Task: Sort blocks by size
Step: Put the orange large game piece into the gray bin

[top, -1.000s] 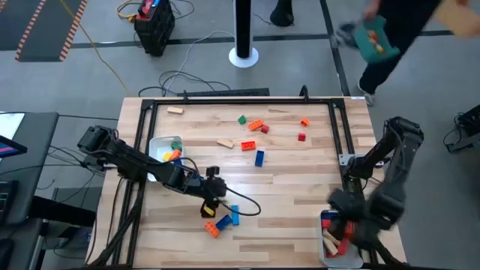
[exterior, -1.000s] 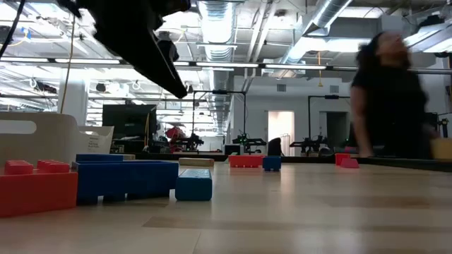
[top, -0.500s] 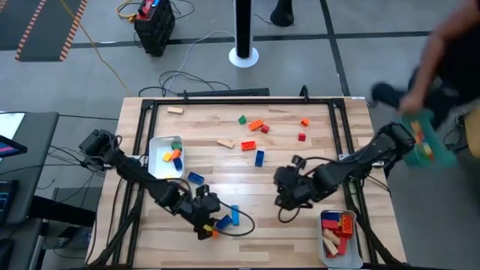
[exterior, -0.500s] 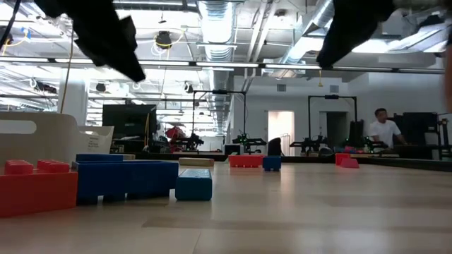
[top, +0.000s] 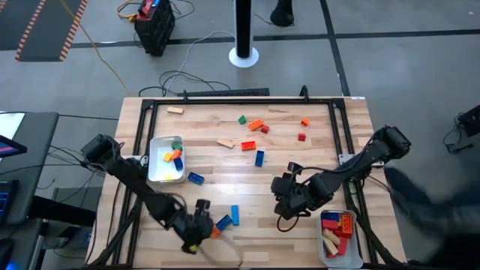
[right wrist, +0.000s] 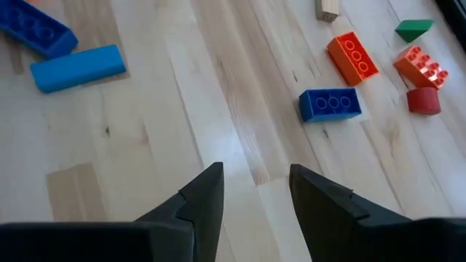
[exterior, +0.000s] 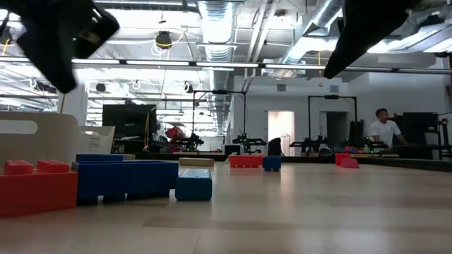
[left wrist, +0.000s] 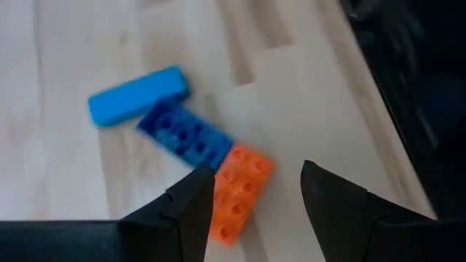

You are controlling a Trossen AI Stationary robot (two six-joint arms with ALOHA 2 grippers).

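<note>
The left gripper (left wrist: 251, 191) hangs over an orange brick (left wrist: 240, 193) at the surface's near edge, jaws parted, empty — a blue brick (left wrist: 186, 136) touches it. The right gripper (right wrist: 255, 191), jaws released, hovers mid-surface over bare wood.

I'm working in a robotics lab, an open industrial hall. Overhead run exposed ducts (exterior: 212, 21) and pipes with strip lights. Across the room stand more metal test frames (exterior: 332, 120) and monitors (exterior: 127, 123), and a person (exterior: 385, 130) stands at a far bench. My butcher-block table (top: 225, 187) sits in a black frame on a grey concrete floor (top: 75, 75), with cables (top: 187, 75) trailing and striped hazard tape (top: 45, 30).
</note>
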